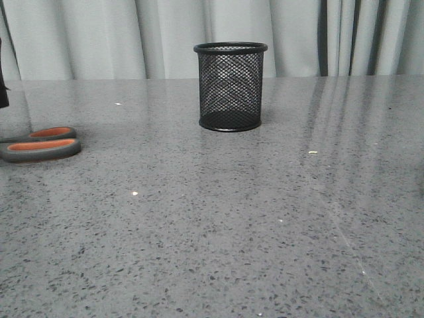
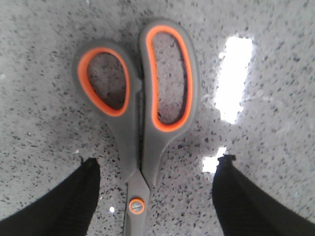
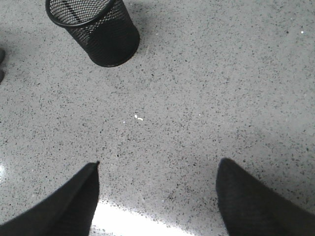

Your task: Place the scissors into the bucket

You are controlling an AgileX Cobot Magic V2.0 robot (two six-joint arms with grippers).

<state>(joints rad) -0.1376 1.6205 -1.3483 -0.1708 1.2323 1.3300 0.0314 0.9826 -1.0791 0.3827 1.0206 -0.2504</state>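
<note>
Scissors (image 2: 142, 123) lie flat between the open left claw (image 2: 155, 196); right claw (image 3: 157, 196) open, bucket (image 1: 230, 86) well apart.

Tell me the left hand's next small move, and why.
Probably lower the left hand straight down and close. It is open, a finger on each side of the scissors near the pivot, and they lie flat on the table, ungripped. The bucket stands upright, waiting.
</note>
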